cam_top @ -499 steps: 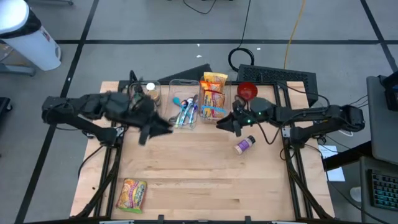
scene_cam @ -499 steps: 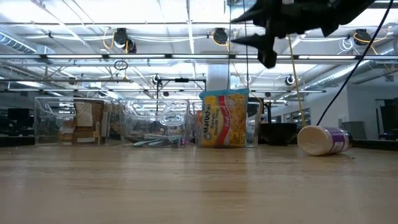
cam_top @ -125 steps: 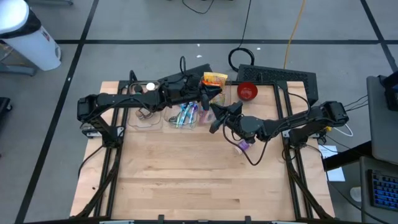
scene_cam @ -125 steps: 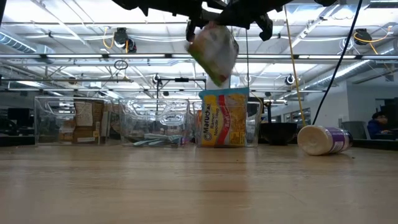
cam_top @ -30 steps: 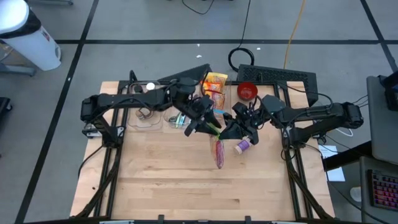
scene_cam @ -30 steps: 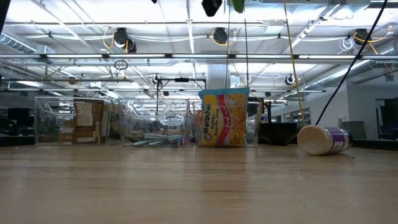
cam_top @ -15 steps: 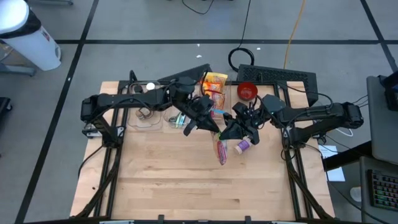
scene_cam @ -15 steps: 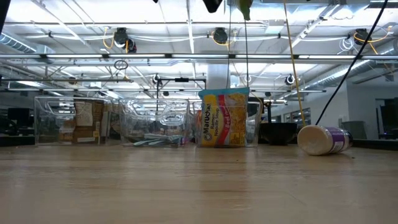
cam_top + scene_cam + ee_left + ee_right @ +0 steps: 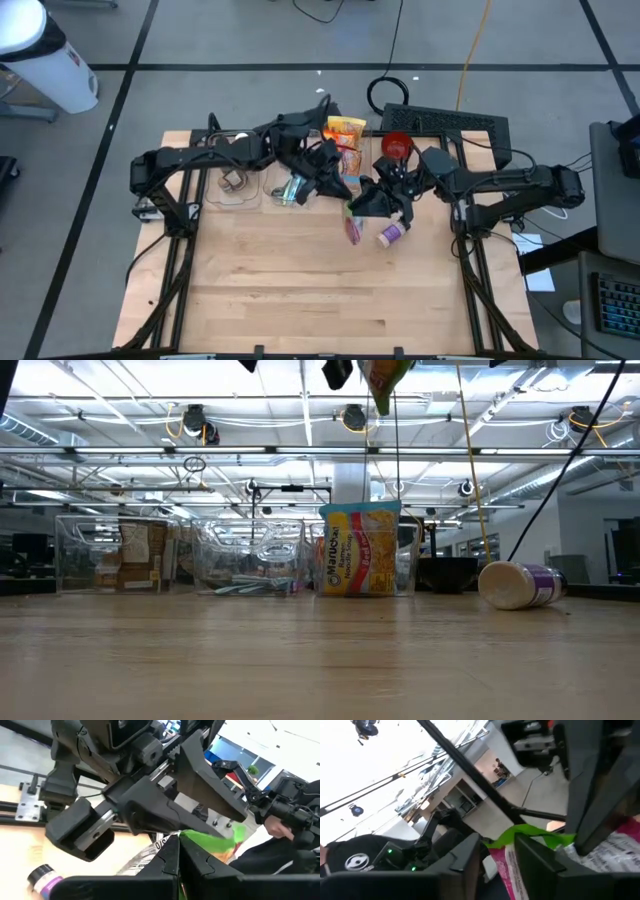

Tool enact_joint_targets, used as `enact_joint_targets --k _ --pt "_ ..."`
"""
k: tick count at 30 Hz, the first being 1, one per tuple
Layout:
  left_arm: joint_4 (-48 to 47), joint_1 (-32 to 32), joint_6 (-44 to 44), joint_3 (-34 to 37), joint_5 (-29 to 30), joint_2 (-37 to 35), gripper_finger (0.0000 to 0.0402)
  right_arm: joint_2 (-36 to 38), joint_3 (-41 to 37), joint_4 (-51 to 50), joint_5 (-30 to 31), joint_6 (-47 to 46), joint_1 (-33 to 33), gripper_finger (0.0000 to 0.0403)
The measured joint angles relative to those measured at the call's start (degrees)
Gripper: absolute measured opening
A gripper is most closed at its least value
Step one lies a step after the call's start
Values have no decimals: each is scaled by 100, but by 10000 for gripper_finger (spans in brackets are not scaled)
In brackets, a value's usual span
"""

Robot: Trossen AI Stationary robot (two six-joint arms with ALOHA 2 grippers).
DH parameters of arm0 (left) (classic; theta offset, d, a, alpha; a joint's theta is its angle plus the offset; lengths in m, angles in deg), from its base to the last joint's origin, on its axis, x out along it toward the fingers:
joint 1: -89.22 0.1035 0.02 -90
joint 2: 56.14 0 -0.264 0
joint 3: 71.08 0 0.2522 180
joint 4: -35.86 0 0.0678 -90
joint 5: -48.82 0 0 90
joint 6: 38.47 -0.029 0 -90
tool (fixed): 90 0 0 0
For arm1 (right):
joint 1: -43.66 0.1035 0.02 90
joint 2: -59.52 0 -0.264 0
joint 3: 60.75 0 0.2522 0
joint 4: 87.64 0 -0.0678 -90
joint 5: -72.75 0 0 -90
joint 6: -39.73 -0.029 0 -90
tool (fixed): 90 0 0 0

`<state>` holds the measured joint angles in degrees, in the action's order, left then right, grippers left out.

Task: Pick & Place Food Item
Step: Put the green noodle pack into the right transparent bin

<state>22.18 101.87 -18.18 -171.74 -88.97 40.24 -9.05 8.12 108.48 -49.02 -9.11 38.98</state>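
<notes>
I have the snack packet (image 9: 353, 226) hanging in mid-air above the tabletop (image 9: 300, 290), mid-handover, my left gripper (image 9: 343, 192) clenched on its green top edge while my right gripper (image 9: 366, 205) loosens beside it, so next I judge the right must back clear before I carry it to the clear bin (image 9: 345, 165).
</notes>
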Motion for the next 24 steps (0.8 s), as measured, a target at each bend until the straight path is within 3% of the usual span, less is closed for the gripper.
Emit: enact_joint_targets --k 8,13,17,24 --pt "-261 273 155 0 4 -27 1 4 0 -8 -46 288 -468 194" --pt "-866 410 -66 2 203 -201 1 4 0 5 -642 57 -795 210" --pt "-1118 519 -50 2 652 -263 1 27 0 -27 -1170 -197 -1035 212" --pt "-1620 576 388 2 2072 -280 0 61 0 -76 -1199 159 -1312 212"
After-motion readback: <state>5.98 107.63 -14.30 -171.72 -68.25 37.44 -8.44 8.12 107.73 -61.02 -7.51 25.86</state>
